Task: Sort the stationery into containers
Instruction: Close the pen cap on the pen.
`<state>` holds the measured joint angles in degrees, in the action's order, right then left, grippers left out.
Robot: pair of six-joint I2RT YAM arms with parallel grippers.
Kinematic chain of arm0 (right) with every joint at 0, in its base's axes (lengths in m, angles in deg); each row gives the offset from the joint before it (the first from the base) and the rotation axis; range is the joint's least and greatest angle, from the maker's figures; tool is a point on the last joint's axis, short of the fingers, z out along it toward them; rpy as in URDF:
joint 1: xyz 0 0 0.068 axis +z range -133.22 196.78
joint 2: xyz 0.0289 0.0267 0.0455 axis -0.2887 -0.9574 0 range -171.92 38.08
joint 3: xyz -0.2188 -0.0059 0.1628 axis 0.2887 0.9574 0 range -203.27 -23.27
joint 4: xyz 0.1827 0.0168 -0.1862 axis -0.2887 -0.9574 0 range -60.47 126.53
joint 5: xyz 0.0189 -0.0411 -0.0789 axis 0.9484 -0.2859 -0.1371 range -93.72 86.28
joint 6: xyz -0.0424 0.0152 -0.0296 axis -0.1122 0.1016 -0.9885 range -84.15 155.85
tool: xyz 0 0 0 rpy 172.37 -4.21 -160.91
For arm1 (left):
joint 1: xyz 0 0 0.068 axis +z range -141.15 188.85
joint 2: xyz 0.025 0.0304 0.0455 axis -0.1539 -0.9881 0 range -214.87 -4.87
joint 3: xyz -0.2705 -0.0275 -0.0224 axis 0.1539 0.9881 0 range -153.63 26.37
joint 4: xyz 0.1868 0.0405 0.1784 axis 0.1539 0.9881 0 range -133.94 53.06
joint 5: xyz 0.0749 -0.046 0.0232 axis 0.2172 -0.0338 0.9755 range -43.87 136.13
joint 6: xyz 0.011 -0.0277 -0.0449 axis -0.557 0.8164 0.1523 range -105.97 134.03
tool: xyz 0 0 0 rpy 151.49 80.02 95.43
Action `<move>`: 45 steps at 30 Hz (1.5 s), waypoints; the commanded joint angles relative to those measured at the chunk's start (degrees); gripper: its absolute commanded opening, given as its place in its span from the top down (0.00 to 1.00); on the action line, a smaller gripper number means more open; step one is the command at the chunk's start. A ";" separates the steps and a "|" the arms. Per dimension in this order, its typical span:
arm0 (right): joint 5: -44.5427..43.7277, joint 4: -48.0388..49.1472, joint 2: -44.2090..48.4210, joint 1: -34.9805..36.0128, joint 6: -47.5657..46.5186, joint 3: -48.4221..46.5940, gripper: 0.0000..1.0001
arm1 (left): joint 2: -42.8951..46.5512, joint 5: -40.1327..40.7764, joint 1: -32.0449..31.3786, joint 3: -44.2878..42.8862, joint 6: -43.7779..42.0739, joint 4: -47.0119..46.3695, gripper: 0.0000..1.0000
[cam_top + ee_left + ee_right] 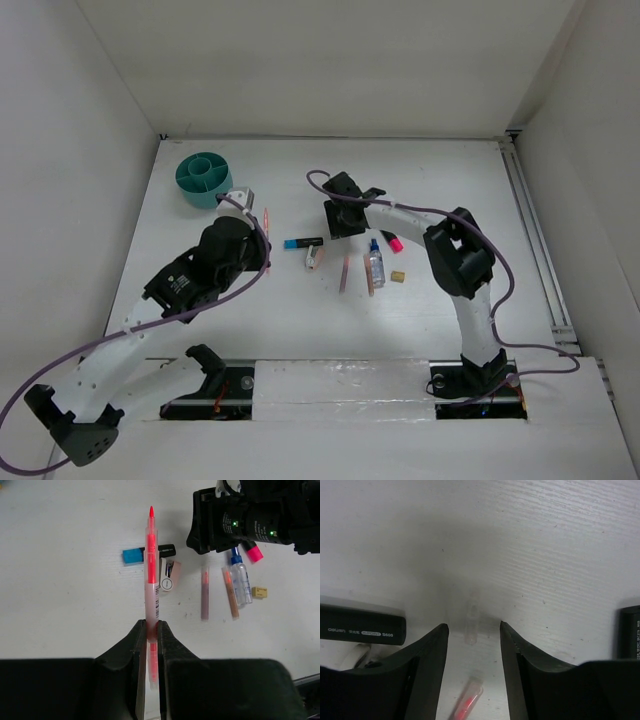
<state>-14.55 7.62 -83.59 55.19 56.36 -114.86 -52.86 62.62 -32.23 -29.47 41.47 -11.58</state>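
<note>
Left wrist view: left gripper (152, 630) is clamped on a pink pen (151, 570) near its back end, with the red tip pointing away from the camera and the pen raised above the white bench (60, 605). Just past the pen lies a blue-ended marker (147, 554), and an eraser (169, 576) sits just beside it on the near side. Further right two loose pens lie roughly parallel, one darker (205, 592) and one orange-toned (231, 591). A small clear bottle (241, 577) with a blue cap touches or nearly touches the orange one. A tan block (259, 592) sits just right of the bottle, apart from it. A pink-ended marker (254, 553) pokes out from under the right arm. Right wrist view: right gripper (472, 630) is low over the bench with its jaws apart. A blurred clear-and-red pen (468, 697) lies in the gap between them and touches neither finger. Cannot tell which of the loose pens this is. Black marker bodies lie outside each finger, on the left and right of that view. Top view: teal tub (205, 178) with inner dividers stands at the far left of the bench, just beyond the left arm and well apart from the cluster of stationery.
</note>
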 commanded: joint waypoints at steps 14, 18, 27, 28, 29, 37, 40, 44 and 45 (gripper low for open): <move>-2.62 -2.91 -2.70 0.35 -0.74 -4.39 0.61 | 2.72 -0.32 0.12 0.37 -0.81 -2.47 1.00; -2.62 -2.91 -3.23 0.87 -0.74 -4.39 0.63 | 2.72 -0.32 0.12 0.37 -0.81 -2.48 1.00; -2.00 -2.91 -4.81 0.87 -0.74 -4.39 1.00 | 2.72 -0.32 0.12 0.37 -0.81 -2.48 1.00; -1.39 -2.91 -4.81 0.87 -0.74 -4.39 1.00 | 2.72 -0.32 0.12 0.37 -0.81 -2.48 1.00; -1.39 -2.91 -4.81 0.87 -0.74 -4.39 1.00 | 2.72 -0.32 0.12 0.37 -0.81 -2.48 1.00; 11.52 11.13 9.14 -2.28 1.98 8.15 1.00 | 2.72 -2.33 0.12 0.90 -1.95 -3.00 1.00; 10.66 18.61 19.07 -2.29 5.41 14.31 1.00 | 1.59 -4.36 0.12 0.90 -2.48 -3.53 1.00; 10.04 27.83 30.59 -2.29 10.94 21.69 1.00 | 1.58 -8.40 0.12 1.43 -4.58 -5.63 1.00; 10.04 31.51 34.35 -2.29 13.74 23.11 1.00 | 2.19 -10.15 0.12 2.04 -4.59 -5.64 1.00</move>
<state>-5.81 25.00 -56.81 52.81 63.62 -94.45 -51.33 56.98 -32.23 -28.42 39.00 -13.94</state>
